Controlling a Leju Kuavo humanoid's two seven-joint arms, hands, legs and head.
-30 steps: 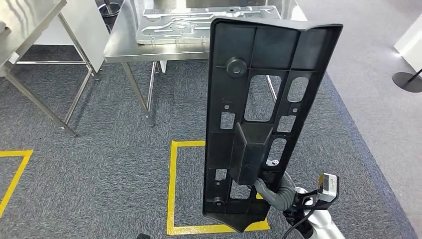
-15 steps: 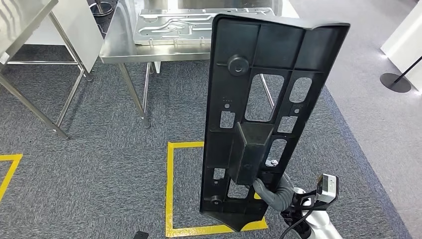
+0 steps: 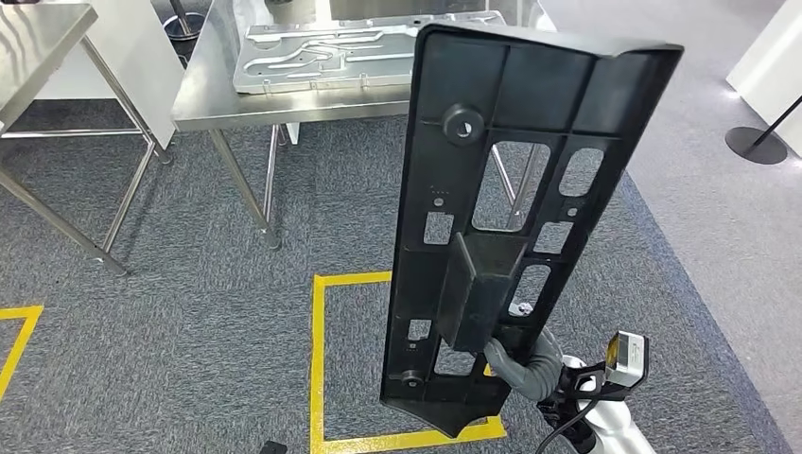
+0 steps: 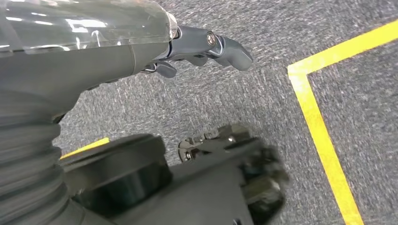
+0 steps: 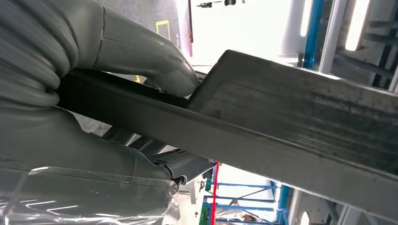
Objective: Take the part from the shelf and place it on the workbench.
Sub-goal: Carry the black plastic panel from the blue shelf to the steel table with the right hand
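Note:
A long black plastic part with ribs and cut-outs stands upright in front of me, over the carpet. My right hand grips it near its lower end. In the right wrist view the thumb and fingers of that hand clamp the part's edge. The steel workbench stands ahead at the upper left, apart from the part. My left hand hangs over the carpet with its fingers apart and holds nothing.
An embossed metal plate lies on the workbench. A second steel table stands at the far left. A yellow tape square marks the carpet below the part. A round stand base sits at the right.
The whole picture has shifted: the camera moved, so the workbench now sits further left and lower in view. My right hand still holds the part upright.

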